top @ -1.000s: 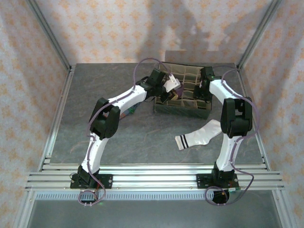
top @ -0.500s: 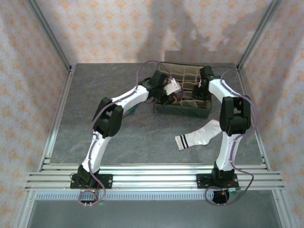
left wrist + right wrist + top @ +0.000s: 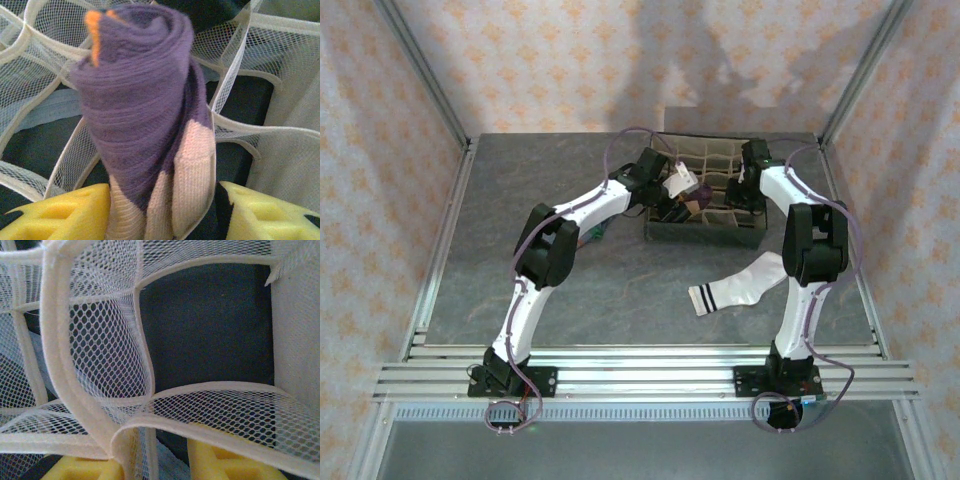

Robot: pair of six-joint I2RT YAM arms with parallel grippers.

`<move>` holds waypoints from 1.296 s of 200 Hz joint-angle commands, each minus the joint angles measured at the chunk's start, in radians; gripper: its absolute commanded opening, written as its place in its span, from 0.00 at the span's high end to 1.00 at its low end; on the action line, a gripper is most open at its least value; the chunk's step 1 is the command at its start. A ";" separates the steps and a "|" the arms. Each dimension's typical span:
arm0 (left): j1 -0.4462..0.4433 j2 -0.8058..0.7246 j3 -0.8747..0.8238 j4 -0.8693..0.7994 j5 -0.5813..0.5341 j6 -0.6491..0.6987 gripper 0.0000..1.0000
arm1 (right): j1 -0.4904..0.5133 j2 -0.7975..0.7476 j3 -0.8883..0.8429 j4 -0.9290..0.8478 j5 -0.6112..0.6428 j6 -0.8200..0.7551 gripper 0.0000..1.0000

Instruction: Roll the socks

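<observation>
The dark purple knitted sock with a peach toe [image 3: 140,100] is wound into a tight upright roll. Its peach end is between the yellow foam pads [image 3: 60,210] of the left arm's jaws at the bottom of the left wrist frame, and those jaws are opening around it. A sliver of orange shows at the roll's top. Behind it lie the beige mesh cells [image 3: 240,75] of the dark fabric organiser box [image 3: 705,235]. From above, the roll [image 3: 692,188] hangs over the left half of that box, in the upper middle of the frame.

The roll is light, soft and springy. It will probably loosen or unwind if the squeeze eases, so the hold is best taken across the wound layers, not by a loose edge. The mesh walls are floppy and may snag it on the way down.

The right arm's jaws reach into the box's right side. Its yellow pads [image 3: 230,462] sit at the bottom of the right wrist frame with a sagging mesh divider [image 3: 95,350] running between them. I cannot tell whether they are gripping it or merely straddling it.

A white sock with black cuff stripes [image 3: 740,284] lies flat and unrolled on the grey surface [image 3: 620,290], below the box and well apart from both jaws.
</observation>
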 commanded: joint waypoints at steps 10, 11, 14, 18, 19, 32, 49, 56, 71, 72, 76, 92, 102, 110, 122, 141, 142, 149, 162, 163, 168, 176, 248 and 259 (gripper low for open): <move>0.033 -0.091 -0.050 0.086 0.058 -0.056 0.41 | -0.008 -0.041 0.037 0.014 -0.005 -0.011 0.68; 0.033 -0.092 -0.051 0.086 0.058 -0.055 0.41 | -0.009 -0.041 0.037 0.014 -0.005 -0.010 0.68; 0.033 -0.094 -0.053 0.088 0.059 -0.054 0.41 | -0.008 -0.042 0.037 0.015 -0.007 -0.009 0.68; 0.035 -0.100 -0.053 0.088 0.061 -0.052 0.41 | -0.008 -0.044 0.037 0.015 -0.009 -0.009 0.68; 0.036 -0.102 -0.053 0.088 0.062 -0.051 0.41 | -0.008 -0.045 0.037 0.015 -0.010 -0.008 0.68; 0.038 -0.113 -0.059 0.087 0.066 -0.047 0.41 | -0.008 -0.054 0.037 0.019 -0.020 -0.005 0.68; 0.044 -0.132 -0.074 0.098 0.074 -0.045 0.41 | -0.008 -0.069 0.037 0.023 -0.035 0.001 0.67; 0.044 -0.140 -0.085 0.110 0.078 -0.046 0.41 | -0.009 -0.074 0.039 0.024 -0.038 0.003 0.67; 0.045 -0.163 -0.110 0.140 0.084 -0.047 0.41 | -0.009 -0.080 0.047 0.018 -0.043 0.003 0.67; 0.045 -0.165 -0.112 0.141 0.084 -0.047 0.41 | -0.009 -0.079 0.048 0.017 -0.044 0.003 0.67; 0.045 -0.169 -0.117 0.149 0.085 -0.048 0.41 | -0.009 -0.080 0.053 0.013 -0.048 0.003 0.66; 0.045 -0.191 -0.139 0.176 0.080 -0.059 0.41 | -0.008 -0.088 0.060 0.010 -0.066 0.004 0.64; 0.048 -0.204 -0.156 0.194 0.075 -0.074 0.42 | -0.008 -0.097 0.060 0.010 -0.079 0.009 0.64; 0.051 -0.216 -0.174 0.222 0.073 -0.092 0.42 | -0.008 -0.102 0.060 0.011 -0.087 0.010 0.64; 0.054 -0.234 -0.206 0.269 0.069 -0.118 0.43 | -0.008 -0.109 0.062 0.008 -0.095 0.012 0.62; 0.056 -0.257 -0.244 0.311 0.053 -0.141 0.44 | -0.008 -0.119 0.065 0.000 -0.112 0.014 0.62; 0.056 -0.259 -0.244 0.312 0.052 -0.142 0.44 | -0.007 -0.119 0.066 0.000 -0.113 0.015 0.62; 0.056 -0.265 -0.255 0.321 0.043 -0.146 0.45 | -0.004 -0.124 0.063 -0.001 -0.117 0.015 0.62; 0.058 -0.280 -0.278 0.341 0.023 -0.160 0.46 | 0.012 -0.135 0.065 -0.006 -0.107 0.011 0.63; 0.058 -0.282 -0.279 0.343 0.021 -0.161 0.46 | 0.013 -0.137 0.065 -0.006 -0.107 0.011 0.63; 0.058 -0.287 -0.289 0.352 0.013 -0.166 0.46 | 0.022 -0.140 0.065 -0.009 -0.103 0.008 0.64; 0.058 -0.298 -0.305 0.364 0.000 -0.176 0.47 | 0.037 -0.147 0.066 -0.009 -0.098 0.006 0.66; 0.087 -0.430 -0.465 0.407 -0.099 -0.225 0.51 | 0.193 -0.105 0.103 -0.005 -0.108 0.021 0.86; 0.094 -0.453 -0.495 0.406 -0.108 -0.228 0.51 | 0.204 -0.091 0.103 -0.002 -0.109 0.024 0.87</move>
